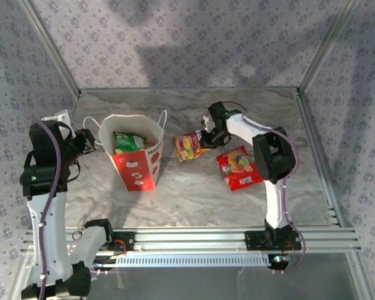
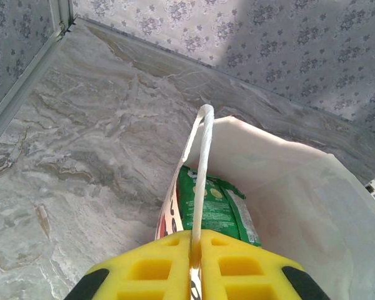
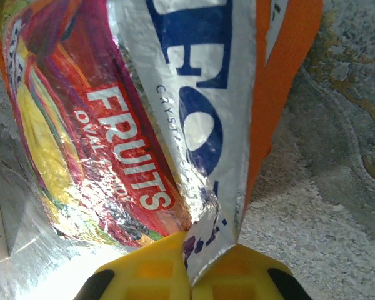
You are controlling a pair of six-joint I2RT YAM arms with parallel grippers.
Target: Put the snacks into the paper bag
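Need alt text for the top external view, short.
Right gripper holds a colourful packet just right of the open paper bag, which contains a green packet. Left gripper clamps the bag's left handle; a red packet lies on the table.

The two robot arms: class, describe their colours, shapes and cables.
Both the left arm and right arm have white tubular links, black joint housings and a thin lilac cable alongside. The left gripper and right gripper have yellow fingers with square recesses and black corners.
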